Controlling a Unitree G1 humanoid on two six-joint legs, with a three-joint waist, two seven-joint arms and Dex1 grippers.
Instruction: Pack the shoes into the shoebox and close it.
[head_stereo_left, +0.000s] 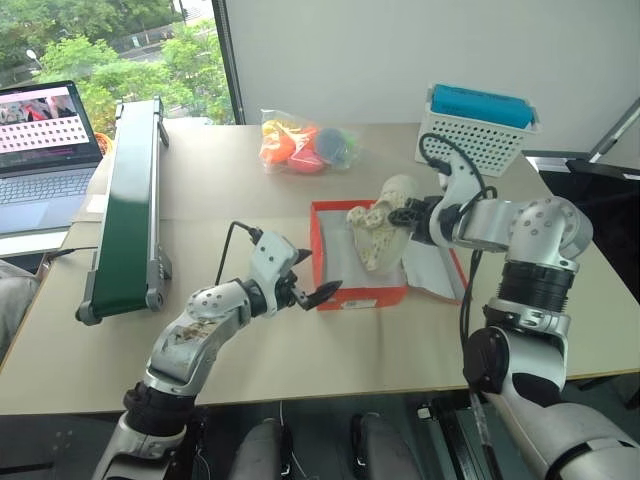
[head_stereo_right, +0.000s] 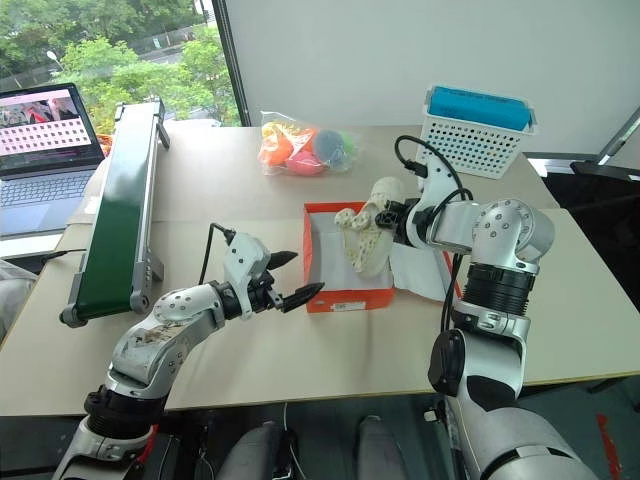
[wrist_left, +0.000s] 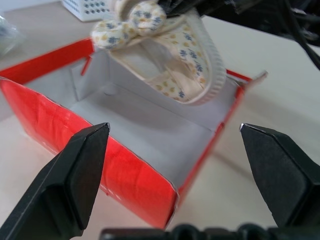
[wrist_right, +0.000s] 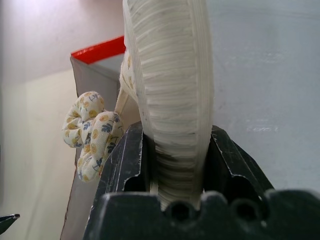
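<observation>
Right gripper (wrist_right: 172, 165): clamped on the ribbed sole of one shoe (head_stereo_left: 378, 232) (cream, floral lining, fabric bow), holding it tilted over the open shoebox (head_stereo_left: 335, 296). Left gripper (head_stereo_left: 313, 281): released, fingers wide apart, just outside the box's near corner, at its 7 o'clock. Toy bag (head_stereo_left: 303, 145) at 11 o'clock, white basket (head_stereo_left: 480, 135) at 1 o'clock, conveyor (head_stereo_left: 130, 205) at 9 o'clock.

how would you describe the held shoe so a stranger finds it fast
Start at the orange-red shoebox mid-table. The shoe hangs over its open top, clamped in the right end effector. Its cream ribbed sole and floral bow set it apart.
</observation>
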